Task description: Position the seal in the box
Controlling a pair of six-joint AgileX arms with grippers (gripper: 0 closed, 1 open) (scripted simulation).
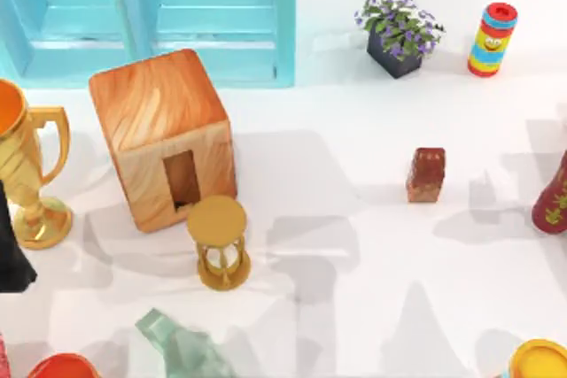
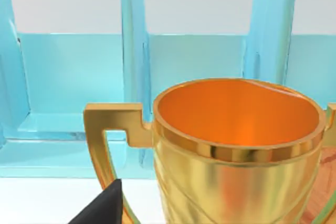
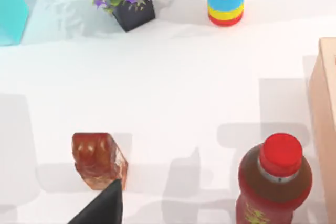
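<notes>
The seal is a small reddish-brown block standing upright on the white table, right of centre. In the right wrist view the seal sits just beyond a dark tip of my right gripper, apart from it. The box, a large wood-grain cube, stands at the left with its narrow dark opening facing the table's front. A dark part of my left arm shows at the left edge. Low in the left wrist view is a dark tip of my left gripper.
A gold trophy stands left of the box, close to my left gripper. A gold hourglass sits just before the opening. A turquoise holder with open compartments fills the back left. A potted plant, striped toy and dark red bottle stand at the right.
</notes>
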